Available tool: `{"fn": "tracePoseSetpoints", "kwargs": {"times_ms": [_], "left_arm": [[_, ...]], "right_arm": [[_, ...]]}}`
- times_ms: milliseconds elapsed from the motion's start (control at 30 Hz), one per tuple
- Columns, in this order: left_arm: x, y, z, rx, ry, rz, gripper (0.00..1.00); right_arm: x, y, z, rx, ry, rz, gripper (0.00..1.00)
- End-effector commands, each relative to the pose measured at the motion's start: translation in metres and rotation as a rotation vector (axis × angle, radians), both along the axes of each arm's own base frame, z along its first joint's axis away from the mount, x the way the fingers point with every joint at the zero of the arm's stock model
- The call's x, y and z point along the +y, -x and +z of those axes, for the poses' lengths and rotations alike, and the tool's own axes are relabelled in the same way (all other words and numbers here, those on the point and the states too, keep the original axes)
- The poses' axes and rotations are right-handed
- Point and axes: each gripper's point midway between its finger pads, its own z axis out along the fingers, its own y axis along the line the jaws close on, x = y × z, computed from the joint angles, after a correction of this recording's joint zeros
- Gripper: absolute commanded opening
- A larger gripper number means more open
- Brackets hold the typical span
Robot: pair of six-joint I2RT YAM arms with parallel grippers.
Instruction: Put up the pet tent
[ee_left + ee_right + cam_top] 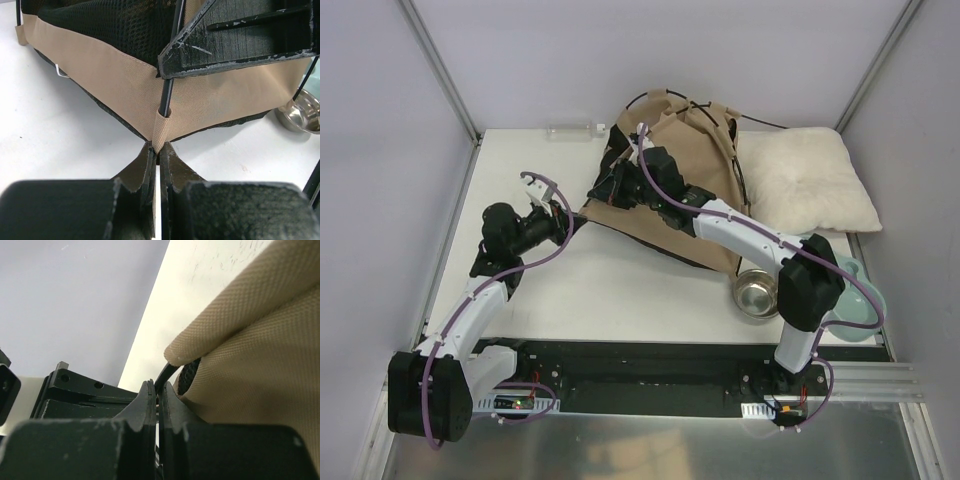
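Tan fabric pet tent (pixel 705 140) straight ahead, its corner tab (pixel 159 131) pinched tight in my left pincer (pixel 159 151). My right pincer (pixel 159 390) is clamped on its thin black pole (pixel 167 373).

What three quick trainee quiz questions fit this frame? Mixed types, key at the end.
1. True or false: the pillow lies inside the pet tent.
2. Multiple choice: the left gripper is shut on A) the pet tent's corner tab, B) a cable, C) nothing.
3. Fill in: the steel bowl stands nearest the ___ arm's base.
Key: 1 false, the pillow lies beside the pet tent. 2 A. 3 right.
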Motion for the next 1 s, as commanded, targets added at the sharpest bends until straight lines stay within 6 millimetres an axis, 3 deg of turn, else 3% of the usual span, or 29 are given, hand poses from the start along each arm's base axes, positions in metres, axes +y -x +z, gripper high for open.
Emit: {"fn": "tracePoseSetpoints", "kwargs": {"times_ms": [0,200,333,533,700,833,900,967], "left_arm": [[-0.007,-0.003,0.052,-0.164,0.022,-0.045,0.0],[-0.007,-0.001,0.058,-0.169,0.017,-0.047,0.0],[-0.005,-0.001,0.057,-0.16,0.015,-0.034,0.0],[0.001,-0.005,0.057,-0.142,0.012,0.015,0.41],[0.015,-0.005,0.056,-0.147,-0.04,0.101,0.49],[0.04,-0.009,0.065,-0.143,-0.058,0.266,0.61],[0.052,-0.011,0.075,-0.148,-0.052,0.346,0.67],[0.061,-0.012,0.085,-0.153,-0.046,0.405,0.7]], "right_arm": [[0.002,0.001,-0.004,-0.053,0.074,0.023,0.0],[-0.012,-0.005,-0.039,-0.061,0.226,-0.024,0.0],[-0.01,-0.002,-0.044,-0.07,0.247,0.0,0.0],[0.017,0.027,-0.047,-0.037,0.202,0.18,0.0],[0.026,0.029,-0.055,-0.024,0.209,0.204,0.0],[0.039,0.024,-0.059,-0.015,0.203,0.23,0.0],[0.045,0.024,-0.057,-0.007,0.193,0.247,0.07],[0.046,0.024,-0.05,0.003,0.174,0.239,0.24]]}}
